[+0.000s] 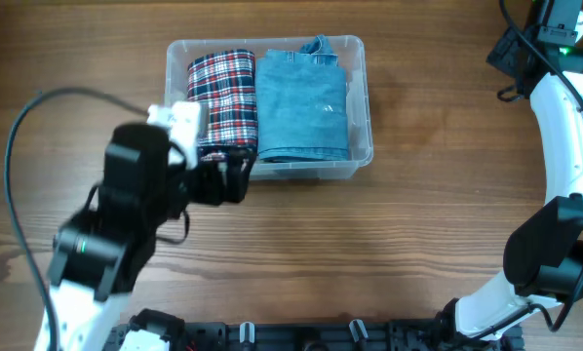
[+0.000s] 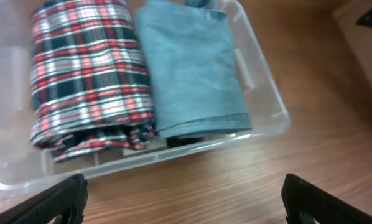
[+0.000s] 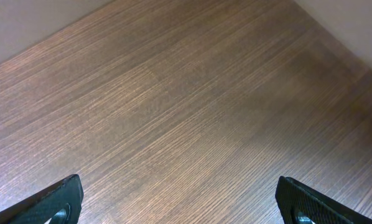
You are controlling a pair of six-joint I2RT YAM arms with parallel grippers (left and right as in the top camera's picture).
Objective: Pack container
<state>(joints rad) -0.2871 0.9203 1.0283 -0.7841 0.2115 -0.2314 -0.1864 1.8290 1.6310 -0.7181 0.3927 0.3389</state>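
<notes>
my left pincer (image 2: 185, 202) stands wide and holds nothing. the container (image 1: 363, 107) lies just in front of it, its long side running across me, with a checked cloth (image 1: 223, 93) and a blue cloth (image 1: 303, 107) inside. my right pincer (image 3: 180, 202), also wide, is well apart, so the left is nearer.

We look down on a wooden table (image 1: 399, 244), brown, with its grain running from nine o'clock to three o'clock in the overhead view. One thing rests directly on it: the container (image 1: 311, 172), a clear plastic bin sitting toward eleven o'clock from the table's middle, its long sides lying along the grain. We see wood showing on every side of it. A black rail (image 1: 301, 336) runs along the six o'clock edge; whether it rests on the wood we cannot tell.
</notes>
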